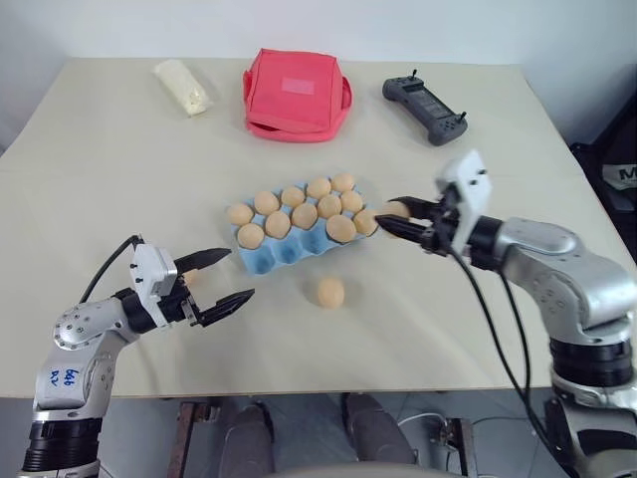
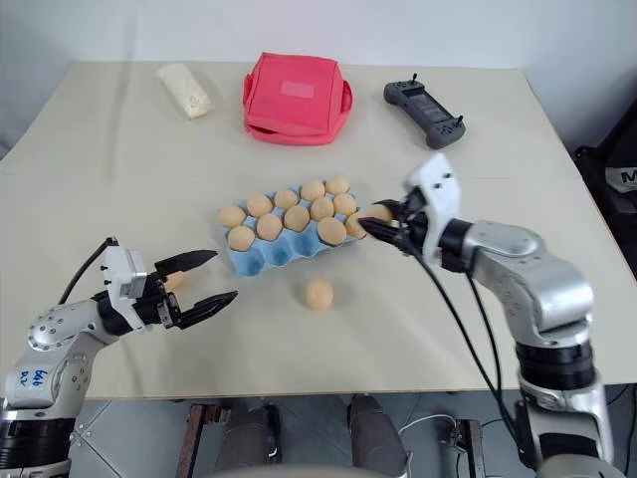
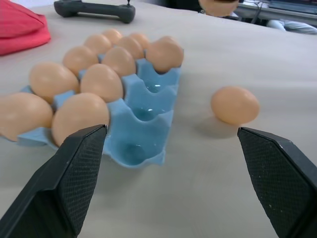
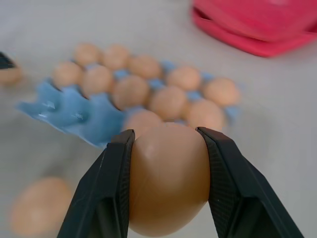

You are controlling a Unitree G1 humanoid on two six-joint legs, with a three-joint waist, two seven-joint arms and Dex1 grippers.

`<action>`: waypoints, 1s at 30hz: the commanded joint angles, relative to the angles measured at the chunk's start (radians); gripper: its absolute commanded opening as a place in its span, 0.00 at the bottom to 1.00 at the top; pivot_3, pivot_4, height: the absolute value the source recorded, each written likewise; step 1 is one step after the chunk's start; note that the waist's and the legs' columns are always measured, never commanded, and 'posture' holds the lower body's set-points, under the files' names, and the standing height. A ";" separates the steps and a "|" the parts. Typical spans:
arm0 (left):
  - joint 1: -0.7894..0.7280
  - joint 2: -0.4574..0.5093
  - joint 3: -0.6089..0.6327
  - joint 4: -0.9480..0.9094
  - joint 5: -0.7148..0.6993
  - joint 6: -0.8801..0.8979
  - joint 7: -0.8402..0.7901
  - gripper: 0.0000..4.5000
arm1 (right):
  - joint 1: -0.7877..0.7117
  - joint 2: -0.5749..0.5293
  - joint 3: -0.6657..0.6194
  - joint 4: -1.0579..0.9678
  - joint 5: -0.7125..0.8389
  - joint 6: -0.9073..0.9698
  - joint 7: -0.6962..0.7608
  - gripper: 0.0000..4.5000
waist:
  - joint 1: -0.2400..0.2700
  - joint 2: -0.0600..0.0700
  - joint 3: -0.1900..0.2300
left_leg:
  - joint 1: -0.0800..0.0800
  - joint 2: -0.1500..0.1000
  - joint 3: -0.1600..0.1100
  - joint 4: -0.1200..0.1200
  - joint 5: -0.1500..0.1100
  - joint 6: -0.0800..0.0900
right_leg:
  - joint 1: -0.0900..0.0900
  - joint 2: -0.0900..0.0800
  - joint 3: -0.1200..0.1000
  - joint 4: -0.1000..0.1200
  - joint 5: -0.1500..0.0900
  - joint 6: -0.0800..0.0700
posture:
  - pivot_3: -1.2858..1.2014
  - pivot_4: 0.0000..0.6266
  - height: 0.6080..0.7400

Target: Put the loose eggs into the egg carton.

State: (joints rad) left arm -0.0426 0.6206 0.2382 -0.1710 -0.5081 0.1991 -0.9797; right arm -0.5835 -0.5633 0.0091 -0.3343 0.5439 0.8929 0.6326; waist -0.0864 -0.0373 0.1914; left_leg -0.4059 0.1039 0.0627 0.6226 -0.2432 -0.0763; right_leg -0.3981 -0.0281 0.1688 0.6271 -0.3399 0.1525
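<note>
The light blue egg carton (image 1: 289,254) lies mid-table with several tan eggs (image 1: 305,214) in its cups; the cups at its near left end are bare. My right gripper (image 1: 390,217) hovers at the carton's right end, shut on an egg (image 4: 168,178) that sits between its pads. One loose egg (image 1: 330,292) rests on the table just in front of the carton. My left gripper (image 1: 239,273) is open near the front left, fingers pointing toward that egg and the carton (image 3: 143,129). A further egg (image 2: 177,282) peeks out behind the left fingers.
At the back of the table are a red fabric pouch (image 1: 296,93), a whitish lumpy bag (image 1: 183,86) to its left and a black controller (image 1: 426,108) to its right. The table's front edge runs well below both grippers.
</note>
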 commanded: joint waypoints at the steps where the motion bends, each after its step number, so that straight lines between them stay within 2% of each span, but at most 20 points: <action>1: 0.011 0.016 0.031 -0.002 -0.028 -0.021 -0.029 1.00 | -0.071 0.063 0.077 0.064 -0.060 -0.057 -0.019 0.36 | 0.000 0.000 0.000 | 0.000 0.000 0.000 0.000 0.000 0.000 | 0.000 0.000 0.000 0.000 0.000 0.000 | 0.52 0.24 1.00; 11: 0.038 0.020 0.052 -0.017 -0.042 -0.053 -0.069 1.00 | -0.159 0.278 0.211 0.280 -0.201 -0.208 -0.047 0.36 | -0.001 0.000 0.000 | -0.001 0.000 0.001 -0.001 0.000 0.000 | -0.003 0.000 -0.001 0.001 0.000 0.000 | 0.52 0.24 1.00; 17: 0.049 0.022 0.053 -0.033 -0.046 -0.051 -0.065 1.00 | -0.175 0.325 0.233 0.355 -0.255 -0.271 -0.030 0.36 | -0.005 0.000 0.000 | -0.001 0.001 0.002 -0.001 0.001 -0.001 | -0.004 0.000 -0.001 0.003 0.000 0.000 | 0.52 0.24 1.00; 25: 0.032 0.014 0.040 -0.031 -0.039 -0.050 -0.049 1.00 | -0.178 0.330 0.244 0.351 -0.290 -0.277 -0.005 0.96 | -0.014 0.000 0.000 | -0.001 0.001 0.002 -0.002 0.001 -0.001 | -0.004 0.000 -0.001 0.003 0.000 0.000 | 0.52 0.24 1.00; 26: 0.030 0.014 0.038 -0.032 -0.040 -0.047 -0.048 1.00 | -0.177 0.323 0.242 0.340 -0.292 -0.274 -0.001 0.99 | -0.016 0.000 0.000 | -0.001 0.001 0.002 -0.002 0.001 -0.001 | -0.004 0.000 -0.001 0.003 0.000 0.000 | 0.52 0.24 1.00; 30: 0.023 0.014 0.033 -0.033 -0.043 -0.041 -0.047 1.00 | -0.187 0.284 0.191 0.256 -0.262 -0.213 0.008 0.99 | -0.024 0.000 0.000 | -0.001 0.001 0.002 -0.002 0.001 -0.002 | -0.004 0.000 -0.001 0.003 0.000 0.000 | 0.52 0.24 1.00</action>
State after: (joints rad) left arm -0.0160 0.6342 0.2630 -0.1727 -0.5268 0.1648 -1.0270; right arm -0.7413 -0.2635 0.2464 -0.0046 0.2562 0.6622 0.6290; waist -0.1102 -0.0372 0.1913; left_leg -0.4068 0.1045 0.0647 0.6204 -0.2423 -0.0780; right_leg -0.4027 -0.0281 0.1678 0.6301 -0.3402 0.1521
